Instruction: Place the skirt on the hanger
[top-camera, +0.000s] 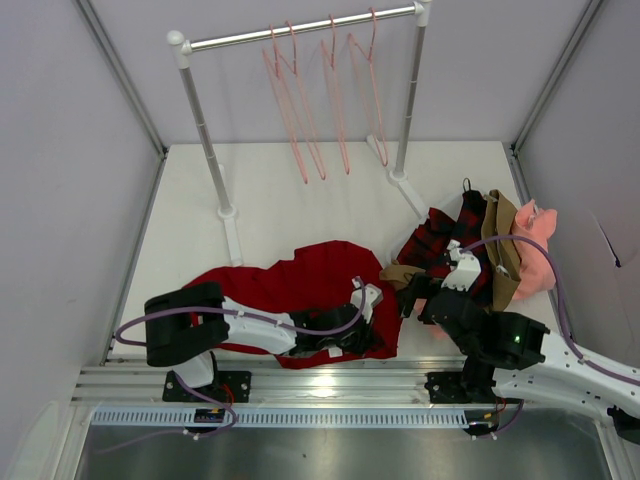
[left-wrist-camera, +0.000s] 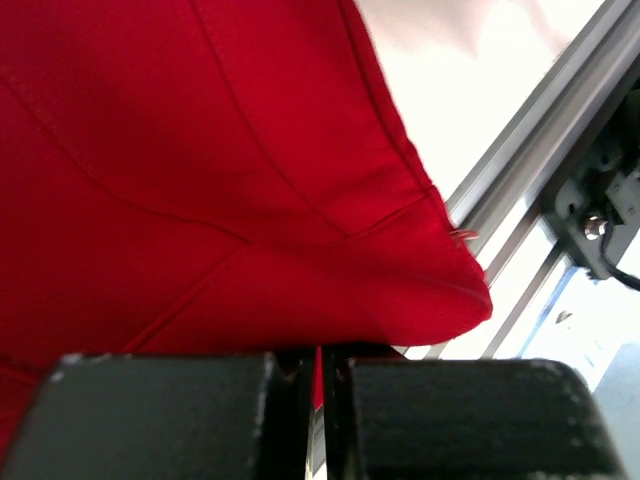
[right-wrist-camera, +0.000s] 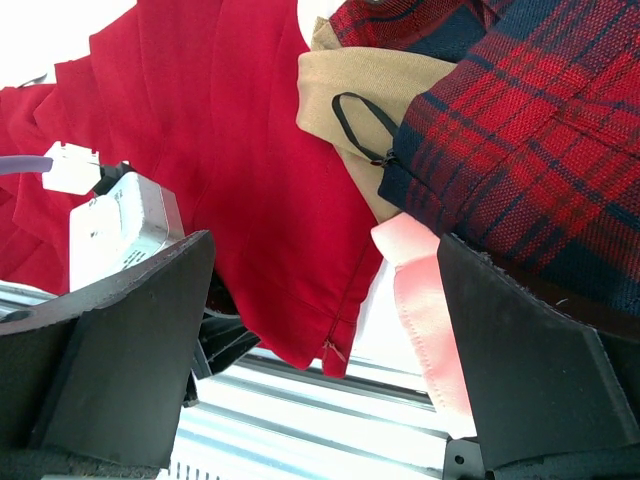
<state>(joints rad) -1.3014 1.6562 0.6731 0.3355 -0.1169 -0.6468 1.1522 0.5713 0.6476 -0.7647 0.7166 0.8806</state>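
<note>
Top view: skirt (top-camera: 300, 285) lies crumpled flat on the desk (top-camera: 300, 200), near-centre, with its near edge close to the aluminium rail (top-camera: 330, 385) along the front. It is not on any hanger.

Four pink wire hangers (top-camera: 304, 178) hang by their hooks from the bar of the clothes rack (top-camera: 300, 33) at the far side, well apart from the skirt.

Left gripper (left-wrist-camera: 318, 365): the arm lies across the skirt's near side. In the left wrist view the jaws are almost together, with only a thin slit between them and red cloth showing in the slit, so they are pinched on a fold of the skirt. Ahead of them a corner of the skirt's hem lies beside the rail.

Right gripper (right-wrist-camera: 322, 250): jaws wide apart, holding nothing. It sits over the strip between the skirt's right edge and the pile of other clothes.

Pile at right of desk: plaid garment (top-camera: 440, 240) closest to the skirt, tan garment (top-camera: 500, 245) overlapping it, salmon-pink garment (top-camera: 535, 250) outermost. In the right wrist view the tan cloth touches the skirt's edge, and a black loop lies on the tan cloth.
</note>
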